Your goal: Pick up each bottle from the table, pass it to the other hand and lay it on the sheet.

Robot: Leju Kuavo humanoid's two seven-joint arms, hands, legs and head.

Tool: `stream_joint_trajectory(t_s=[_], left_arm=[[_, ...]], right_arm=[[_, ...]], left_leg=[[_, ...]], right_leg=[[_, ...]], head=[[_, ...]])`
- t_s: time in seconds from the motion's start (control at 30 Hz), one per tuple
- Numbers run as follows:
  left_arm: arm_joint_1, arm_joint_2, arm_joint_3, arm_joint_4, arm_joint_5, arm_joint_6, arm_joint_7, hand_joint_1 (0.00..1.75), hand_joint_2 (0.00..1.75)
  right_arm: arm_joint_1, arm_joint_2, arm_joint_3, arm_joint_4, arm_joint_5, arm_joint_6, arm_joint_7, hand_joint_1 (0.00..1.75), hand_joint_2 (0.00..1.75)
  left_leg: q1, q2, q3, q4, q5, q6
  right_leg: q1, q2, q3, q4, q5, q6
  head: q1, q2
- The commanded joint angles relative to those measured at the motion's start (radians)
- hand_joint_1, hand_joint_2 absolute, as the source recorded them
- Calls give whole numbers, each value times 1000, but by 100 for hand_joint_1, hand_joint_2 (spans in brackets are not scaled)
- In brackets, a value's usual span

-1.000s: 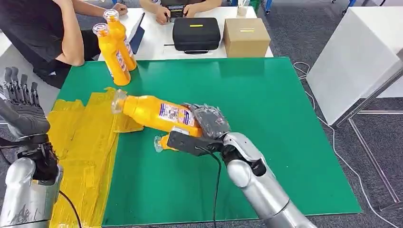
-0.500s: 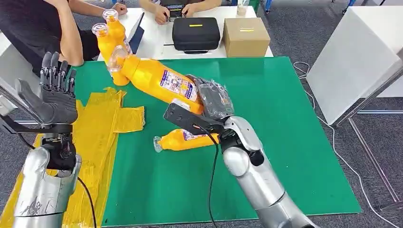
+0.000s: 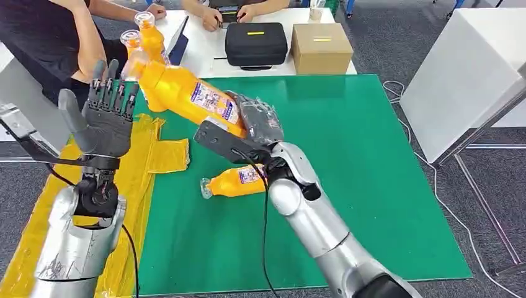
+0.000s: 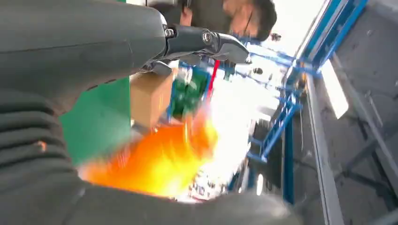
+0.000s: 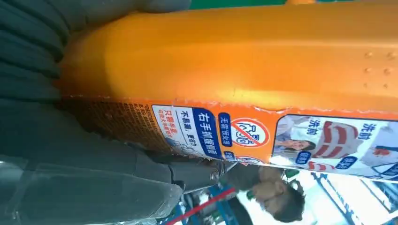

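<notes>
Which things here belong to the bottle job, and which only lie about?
Job:
held bottle in right hand
left hand, open
lying bottle
two standing bottles
yellow sheet

Lying about:
black case
cardboard box

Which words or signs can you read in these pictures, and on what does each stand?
"洗前": on the held bottle's label, right wrist view.
"右手", then unclear characters: blue patch, same label.
Red circle with a slash: same label.
Labels on the lying bottle and the standing bottles: too small to read.
</notes>
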Motion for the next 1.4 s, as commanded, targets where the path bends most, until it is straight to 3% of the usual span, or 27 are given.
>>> stream_joint_trajectory(t_s=[0.03, 0.33, 0.57, 1.07, 1.27, 1.4], left_arm=[[-22, -40, -131, 4, 36, 4, 30, 0, 175], [-6, -66, -145, 11, 42, 13, 39, 0, 175], [26, -42, -99, -11, 20, 40, 36, 0, 175], [34, -18, -87, 20, -121, 88, 8, 0, 175], [52, -11, -57, -3, -221, 80, 16, 0, 175], [73, 7, -31, -16, -232, 72, 31, 0, 175]], right_arm=[[-152, 51, 88, 199, -20, -33, 48, 175, 175], [-174, 95, 108, 235, 13, -61, 68, 175, 175], [-219, 147, 147, 319, 2, -74, 55, 175, 175], [-253, 129, 174, 360, -21, -94, 49, 175, 175], [-251, 135, 269, 447, 3, -76, 45, 175, 175], [-232, 153, 433, 482, 11, -52, 55, 175, 175]], left_leg=[[1, 1, 1, 1, -2, -2], [1, 2, 0, 2, -2, -3], [2, 5, 3, 1, -4, -4], [1, 1, 1, 0, -2, -3], [1, 2, 2, 0, -2, -3], [1, 4, 3, -1, -2, -3]], right_leg=[[1, 0, 1, 0, -1, -1], [1, 1, 0, 1, -1, -1], [1, 4, 2, 1, -2, -2], [1, 0, 1, 0, -2, -1], [1, 1, 2, 0, -1, -1], [1, 3, 2, -1, -1, -1]], head=[[0, 0], [0, 0], [1, 0], [0, 0], [0, 0], [0, 0]])
